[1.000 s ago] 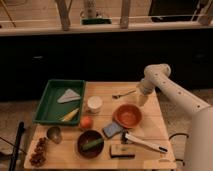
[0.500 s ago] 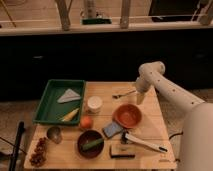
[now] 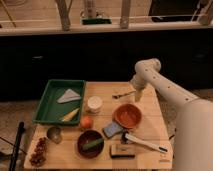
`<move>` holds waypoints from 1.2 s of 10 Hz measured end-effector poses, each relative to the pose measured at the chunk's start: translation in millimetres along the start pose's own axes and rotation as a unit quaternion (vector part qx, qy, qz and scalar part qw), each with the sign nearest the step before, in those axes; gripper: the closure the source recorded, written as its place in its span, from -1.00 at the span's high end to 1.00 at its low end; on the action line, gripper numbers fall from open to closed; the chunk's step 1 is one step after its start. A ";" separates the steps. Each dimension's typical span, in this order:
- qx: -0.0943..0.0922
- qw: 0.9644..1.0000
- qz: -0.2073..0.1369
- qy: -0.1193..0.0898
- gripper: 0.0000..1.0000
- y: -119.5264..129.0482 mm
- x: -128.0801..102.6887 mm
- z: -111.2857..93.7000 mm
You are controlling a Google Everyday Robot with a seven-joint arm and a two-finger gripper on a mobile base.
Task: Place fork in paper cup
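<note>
Gripper (image 3: 137, 96) nearer fork (image 3: 122, 94) (table's (image 3: 107, 90) far edge)

No legible text, labels or numbers on anything, gripper (image 3: 137, 95) just beside fork (image 3: 121, 94)

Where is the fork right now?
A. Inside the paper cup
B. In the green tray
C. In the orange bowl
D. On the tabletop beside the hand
D: the fork lies on the bare table next to the hand at the table's far side. It is apart from the paper cup, which stands nearer the green tray.
</note>
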 end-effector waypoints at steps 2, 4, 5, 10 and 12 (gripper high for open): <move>-0.003 1.000 -0.017 0.000 0.60 -4.7 -6.8 0.8; -0.009 0.999 -0.039 -0.003 0.60 -11.2 -22.8 5.3; -0.014 0.999 -0.050 -0.003 0.60 -12.9 -29.6 9.3; -0.031 0.997 -0.072 -0.008 0.60 -18.4 -42.7 22.7; -0.042 0.996 -0.075 -0.010 0.60 -18.4 -45.8 30.8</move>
